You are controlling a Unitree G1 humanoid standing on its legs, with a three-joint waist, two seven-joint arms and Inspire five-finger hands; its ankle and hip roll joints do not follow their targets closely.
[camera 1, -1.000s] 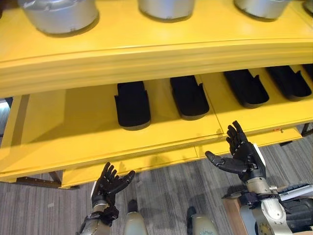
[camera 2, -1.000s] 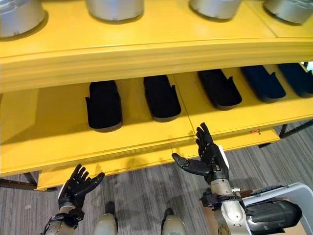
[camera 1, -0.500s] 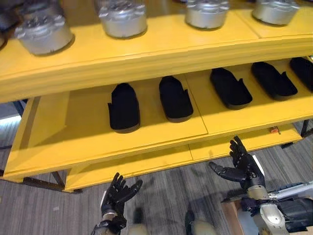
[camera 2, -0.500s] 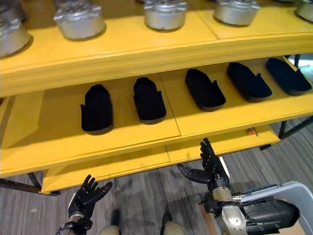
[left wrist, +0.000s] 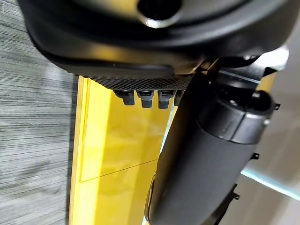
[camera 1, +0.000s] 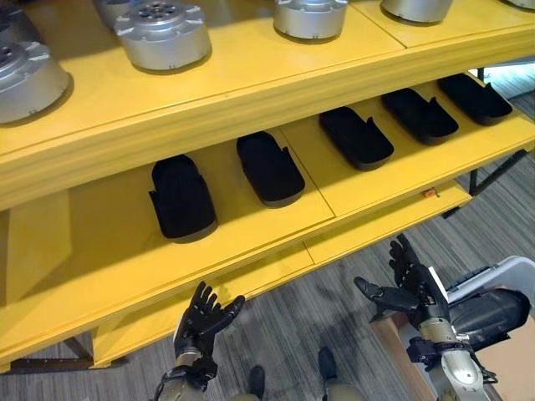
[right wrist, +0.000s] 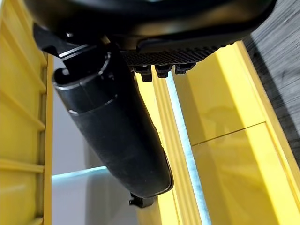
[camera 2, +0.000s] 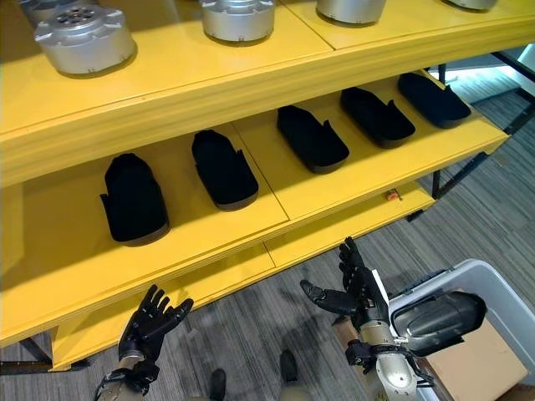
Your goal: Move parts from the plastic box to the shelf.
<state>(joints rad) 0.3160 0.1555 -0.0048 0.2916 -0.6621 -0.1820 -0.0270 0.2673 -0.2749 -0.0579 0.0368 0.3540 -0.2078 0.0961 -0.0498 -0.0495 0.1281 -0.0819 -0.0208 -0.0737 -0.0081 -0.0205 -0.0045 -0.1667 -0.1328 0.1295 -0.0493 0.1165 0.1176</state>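
**Hands raised and empty before the yellow shelf**

Left hand: held low in front of the shelf's bottom edge, fingers spread, nothing in it.
Right hand: raised beside the plastic box, fingers straight and splayed, thumb out to the side, holding nothing.
Yellow shelf: tiered; middle tier carries a row of black parts.
Black parts, five in the row, e.g.: each lies flat, long axis running front to back across the tier, rounded end toward the front, spaced apart.
Silver round parts: upright on the upper tier.
Plastic box: pale, on the floor to the right, a dark part lying inside it.
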